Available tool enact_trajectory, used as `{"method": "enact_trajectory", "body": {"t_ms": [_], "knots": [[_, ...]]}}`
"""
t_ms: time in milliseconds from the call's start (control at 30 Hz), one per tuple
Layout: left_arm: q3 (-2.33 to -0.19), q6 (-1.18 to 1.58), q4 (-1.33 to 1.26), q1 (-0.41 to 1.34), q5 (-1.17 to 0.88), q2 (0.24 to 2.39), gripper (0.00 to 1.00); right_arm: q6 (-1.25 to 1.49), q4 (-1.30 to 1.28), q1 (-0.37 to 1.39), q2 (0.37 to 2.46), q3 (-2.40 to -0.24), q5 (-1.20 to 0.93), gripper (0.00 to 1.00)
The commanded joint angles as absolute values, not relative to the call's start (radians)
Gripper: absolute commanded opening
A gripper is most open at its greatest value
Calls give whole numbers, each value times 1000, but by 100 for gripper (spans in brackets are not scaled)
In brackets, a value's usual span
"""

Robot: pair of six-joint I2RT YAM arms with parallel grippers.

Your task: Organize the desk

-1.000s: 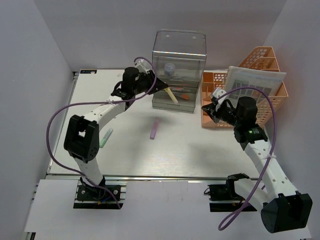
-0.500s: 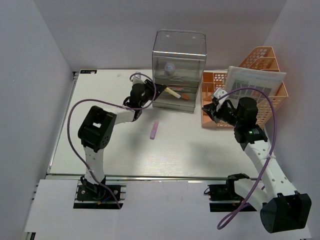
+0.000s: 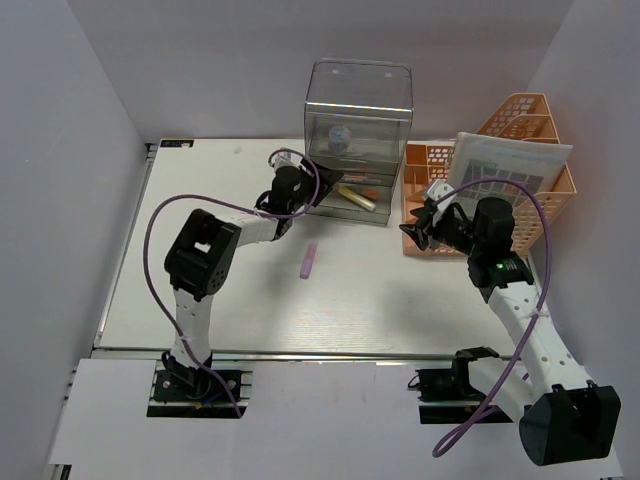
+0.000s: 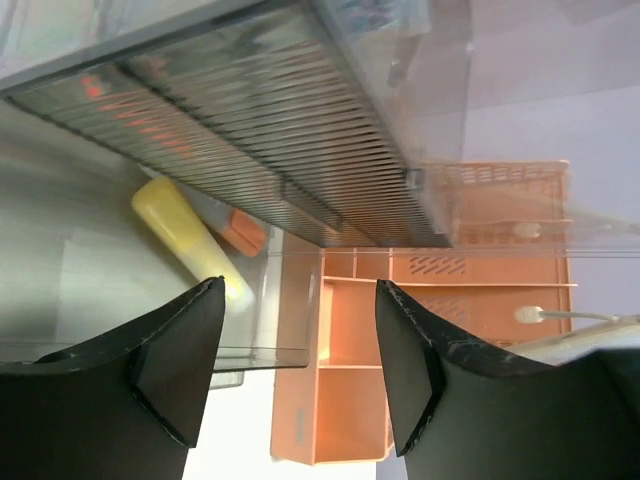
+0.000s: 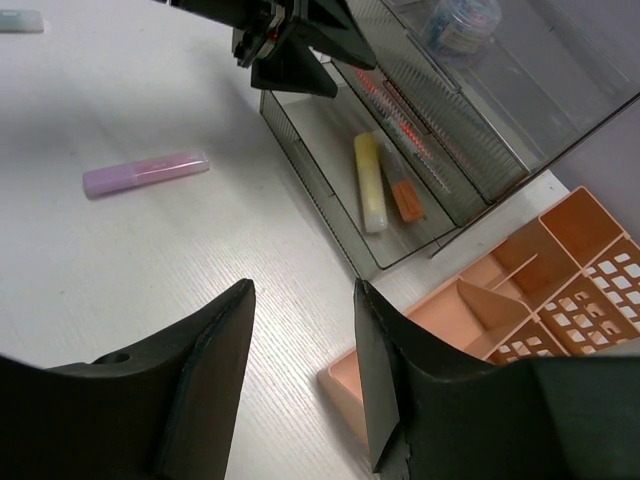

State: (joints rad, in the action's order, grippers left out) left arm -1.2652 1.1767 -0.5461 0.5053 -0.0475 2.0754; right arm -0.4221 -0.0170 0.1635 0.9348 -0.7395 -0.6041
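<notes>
The white desk [image 3: 400, 300] holds a clear drawer box [image 3: 358, 100] with its bottom drawer [image 5: 330, 130] pulled open. A yellow highlighter [image 3: 356, 197] lies in that drawer beside an orange marker [image 5: 405, 198]; both also show in the left wrist view, the highlighter [image 4: 190, 240] and the marker [image 4: 243, 232]. My left gripper [image 3: 325, 182] is open and empty at the drawer's left end, just off the highlighter. A pink highlighter [image 3: 310, 258] lies on the desk. My right gripper [image 3: 415, 228] is open and empty above the desk by the rack's corner.
An orange mesh tray rack [image 3: 500, 170] with a printed sheet [image 3: 510, 160] on it stands at the back right. A bluish ball [image 3: 340, 137] sits in the box's upper compartment. A pale green marker [image 5: 20, 20] lies further left on the desk.
My left gripper carried the yellow highlighter to the open drawer and let it go; it now lies in the drawer. The right gripper barely moved.
</notes>
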Motion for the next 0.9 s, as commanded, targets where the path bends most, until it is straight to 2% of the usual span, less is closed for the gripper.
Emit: {"method": "enact_trajectory", "body": {"t_ms": [0, 67, 133, 200, 233, 267, 300, 367, 400, 467, 500, 567, 600, 700, 867], "knots": [[-1269, 1158, -544, 505, -46, 1932, 71, -439, 26, 157, 925, -732, -649, 50], [-1237, 1134, -525, 492, -83, 1882, 67, -478, 15, 156, 931, -724, -688, 45], [-1212, 1071, -467, 483, -119, 1787, 59, -647, -76, 158, 940, -706, -846, 40], [-1192, 958, -281, 462, -181, 1677, 48, -777, -147, 164, 962, -692, -1010, 25], [-1187, 906, -132, 448, -217, 1645, 33, -920, -246, 170, 989, -696, -1052, 17], [-1183, 844, -51, 448, -231, 1610, 21, -998, -305, 173, 1006, -706, -1087, 14], [-1178, 722, 39, 437, -226, 1541, 13, -1081, -366, 182, 1029, -719, -1124, 11], [-1143, 619, 217, 428, -165, 1462, 1, -1248, -507, 213, 1104, -776, -1123, 13], [-1082, 551, 253, 419, -135, 1368, 0, -1285, -538, 228, 1135, -796, -1102, 16], [-1010, 497, 334, 410, -72, 1208, 0, -1357, -595, 291, 1221, -854, -1048, 34], [-935, 464, 348, 410, -17, 1153, 18, -1359, -592, 313, 1251, -873, -981, 44], [-862, 469, 403, 399, 162, 1004, 50, -1359, -548, 406, 1327, -913, -867, 80], [-788, 472, 413, 399, 205, 955, 68, -1353, -526, 429, 1353, -923, -824, 89], [-694, 476, 439, 390, 300, 810, 74, -1385, -524, 575, 1483, -1030, -689, 89], [-678, 474, 425, 390, 347, 678, 75, -1457, -604, 679, 1707, -1292, -533, 89]]}}
